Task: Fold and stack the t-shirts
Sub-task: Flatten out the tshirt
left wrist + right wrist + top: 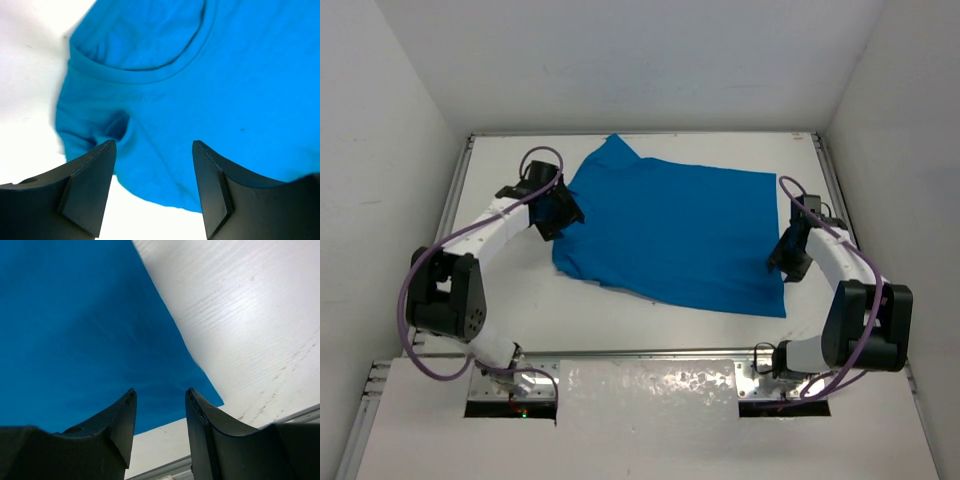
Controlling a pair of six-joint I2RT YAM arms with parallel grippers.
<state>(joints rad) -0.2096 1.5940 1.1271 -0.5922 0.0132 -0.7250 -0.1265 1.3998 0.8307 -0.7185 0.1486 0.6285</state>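
On the table (610, 325) the shirt (675, 235) lies spread, unfolded. Jaws apart and empty on both: left gripper (154, 150) by the collar (145, 75), right gripper (160, 396) at a hem corner (212, 397). Fold 1 likely needs both to pinch cloth.

The t-shirt (670, 235) is seen to be soft, matt knitted cloth. The table (520, 290) beneath it is finished white, with a fine grain and a slight sheen. The fingers (90, 180) of the left gripper (154, 143) above the t-shirt are formed of smooth, matt black plastic. Nearer than the t-shirt, a shiny metallic plate (650, 385) is fitted.
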